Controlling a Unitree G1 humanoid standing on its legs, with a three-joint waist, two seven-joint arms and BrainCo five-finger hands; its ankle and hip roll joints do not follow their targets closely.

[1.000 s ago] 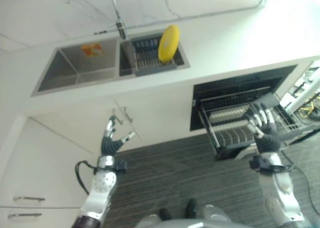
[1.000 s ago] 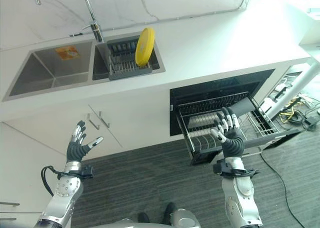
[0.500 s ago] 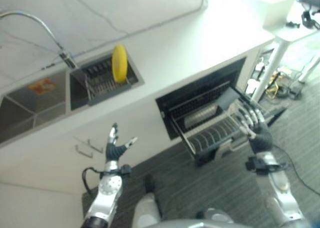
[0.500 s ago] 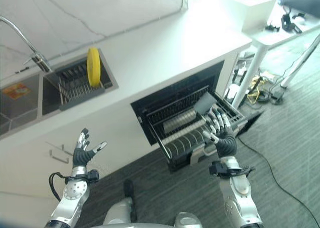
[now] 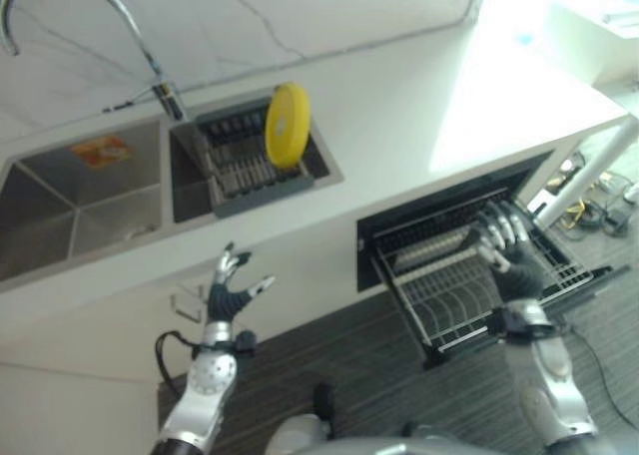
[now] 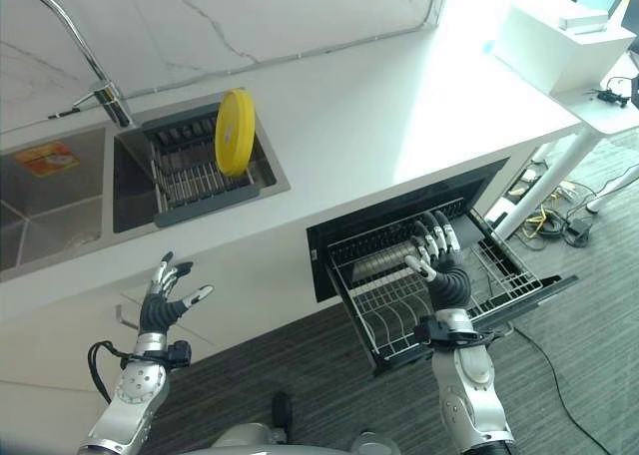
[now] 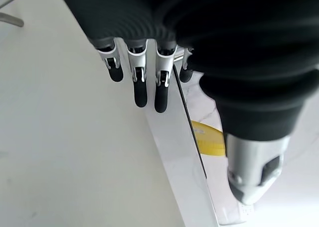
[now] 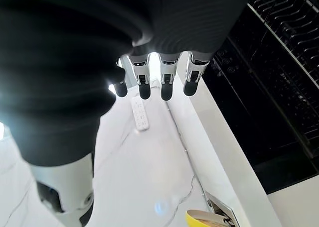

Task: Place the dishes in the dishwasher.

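Observation:
A yellow plate [image 6: 235, 132] stands on edge in the dark drying rack [image 6: 190, 181] inside the right basin of the sink. The dishwasher [image 6: 399, 221] under the counter is open and its wire rack [image 6: 399, 300] is pulled out over the floor. My right hand [image 6: 446, 272] is open, raised above the pulled-out rack, holding nothing. My left hand [image 6: 160, 305] is open too, raised in front of the white cabinet below the sink. In the left wrist view the plate [image 7: 209, 140] shows past the counter edge; the straight fingers [image 7: 139, 90] hold nothing.
The sink's left basin [image 6: 50, 201] holds an orange item [image 6: 45, 159]. A curved tap [image 6: 105, 101] rises behind the sink. The white counter [image 6: 399, 96] runs right to a white box [image 6: 554, 41]. A white table leg [image 6: 544, 181] and cables [image 6: 564, 226] lie right of the dishwasher.
The whole view has shifted, so the camera has moved. Both hands stay raised and open; the right hand now sits over the middle of the pulled-out rack.

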